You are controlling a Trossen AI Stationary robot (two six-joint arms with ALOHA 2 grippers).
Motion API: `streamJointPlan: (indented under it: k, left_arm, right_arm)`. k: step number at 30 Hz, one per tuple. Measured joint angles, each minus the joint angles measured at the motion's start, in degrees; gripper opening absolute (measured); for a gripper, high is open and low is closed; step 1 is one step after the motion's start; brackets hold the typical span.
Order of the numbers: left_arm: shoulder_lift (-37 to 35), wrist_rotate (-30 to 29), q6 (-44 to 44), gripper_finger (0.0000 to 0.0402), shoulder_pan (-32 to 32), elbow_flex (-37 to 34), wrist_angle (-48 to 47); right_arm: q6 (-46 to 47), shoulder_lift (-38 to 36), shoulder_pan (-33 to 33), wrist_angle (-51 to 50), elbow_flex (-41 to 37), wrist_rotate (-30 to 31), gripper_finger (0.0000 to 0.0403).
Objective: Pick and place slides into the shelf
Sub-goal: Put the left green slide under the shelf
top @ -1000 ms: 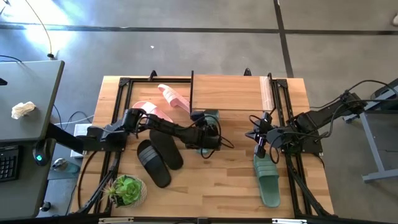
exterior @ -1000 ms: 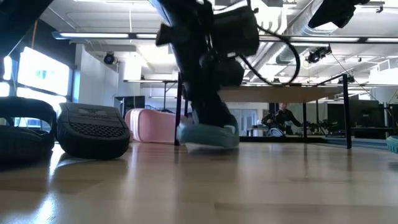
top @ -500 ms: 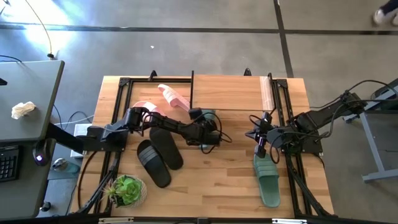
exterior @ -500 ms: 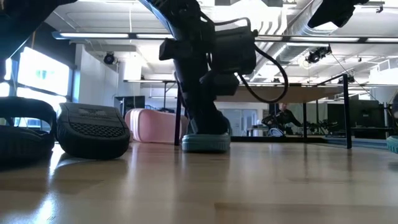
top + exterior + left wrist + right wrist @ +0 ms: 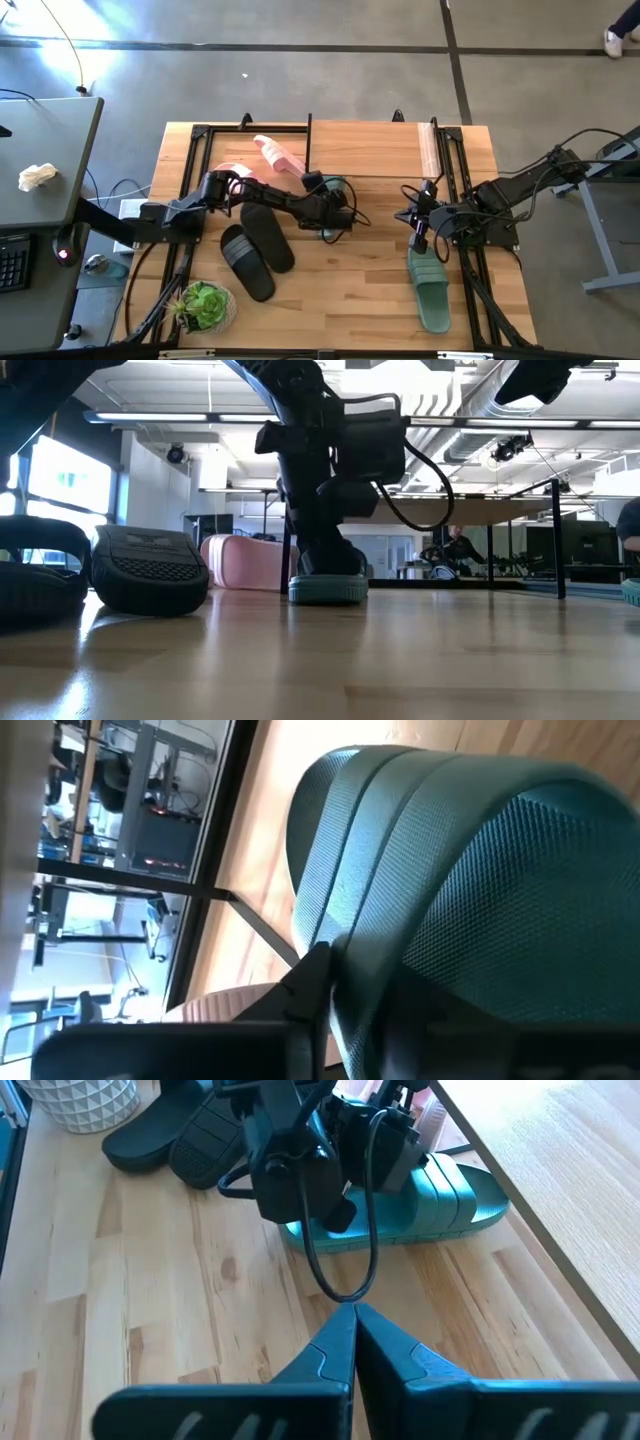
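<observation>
Sage-green slide (image 5: pixel 440 1205) flat on table beneath left hand (image 5: pixel 332 212), fingers at its strap, grip unclear, right hand (image 5: pixel 352 1342) closed, empty

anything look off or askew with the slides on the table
Yes: one pink slide stands tilted on its edge against the shelf's left leg, while its mate lies flat beside the left arm. The two green slides are split: one lies far right, away from the other.

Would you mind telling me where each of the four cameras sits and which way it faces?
High: overhead, straight down; both arms, shelf.
Low: tabletop level, facing the room; left arm on green slide.
Left wrist: on left arm, close on that slide; both fingers show.
Right wrist: on right arm, toward left gripper; right gripper shut.
All share the green slide.
</observation>
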Motion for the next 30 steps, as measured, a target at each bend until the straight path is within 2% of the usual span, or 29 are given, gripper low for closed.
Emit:
streamJointPlan:
  k: [16,23,30]
  left_arm:
    - [0.4,1.9,-4.0,0.0148,-0.5,3.2,-9.4]
    - [0.4,1.4,-4.4,0.0173,-1.5,3.2,-9.3]
    - [-0.2,1.1,-4.5,0.0188,-5.2,3.3,-10.7]
  right_arm:
    - [0.0,0.0,0.0,-0.5,0.0,0.0,0.0]
    - [0.0,0.0,0.0,-0.5,0.0,-0.1,0.0]
    - [0.0,0.0,0.0,-1.4,0.0,-0.2,0.0]
